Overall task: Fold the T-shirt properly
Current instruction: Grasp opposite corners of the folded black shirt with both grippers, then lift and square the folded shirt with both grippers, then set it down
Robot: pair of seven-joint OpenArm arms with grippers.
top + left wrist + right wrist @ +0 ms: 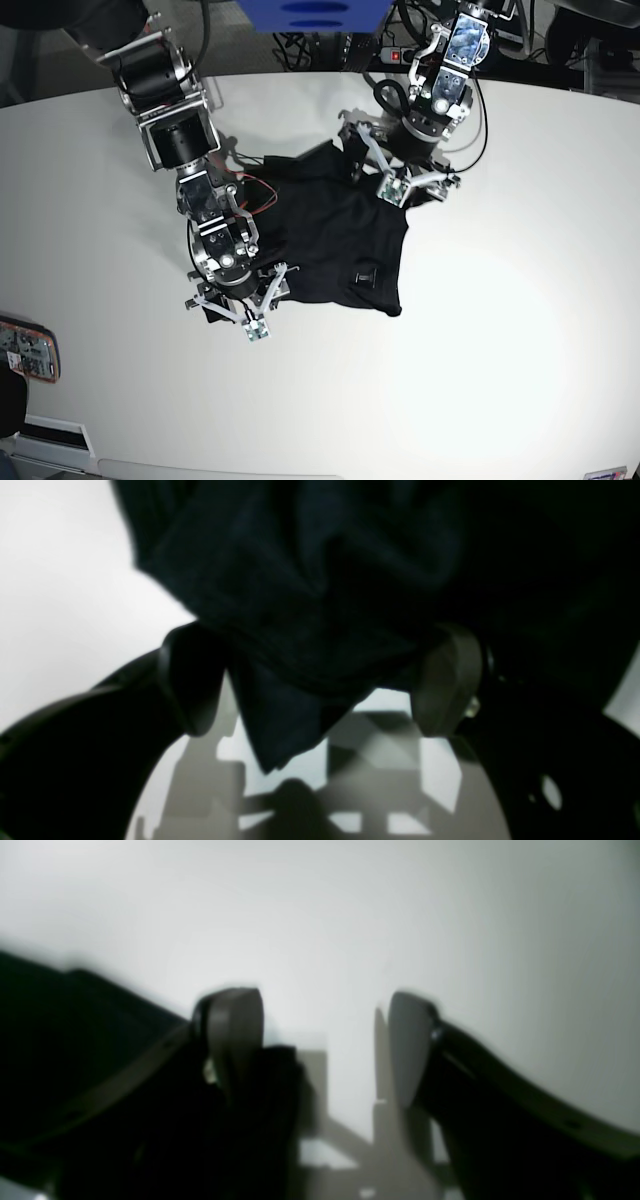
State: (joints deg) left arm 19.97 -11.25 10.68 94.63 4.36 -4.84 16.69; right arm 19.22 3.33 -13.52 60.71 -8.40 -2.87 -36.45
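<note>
The T-shirt [330,235] lies crumpled in the middle of the white table [520,300], a dark bunched heap with a small pale label mark showing on its near part and one corner trailing out toward the table's bare side. My left gripper [405,180] stands over the shirt's far edge; in my left wrist view the black cloth [300,605] is gathered between my two fingers [192,680], a fold hanging down through the gap, with my jaws set wide and the fabric filling the space between them, so I am clasping a thick bunch of it. My right gripper [240,300] sits at the shirt's near edge, on the opposite side of the heap. In my right wrist view its fingers [235,1035] are spread wide apart, bare white table showing between them, and a bit of dark cloth [270,1080] lies against the inner side of one finger, not pinched. At the table's corner lies a small flat device [25,350], well apart from the shirt.
</note>
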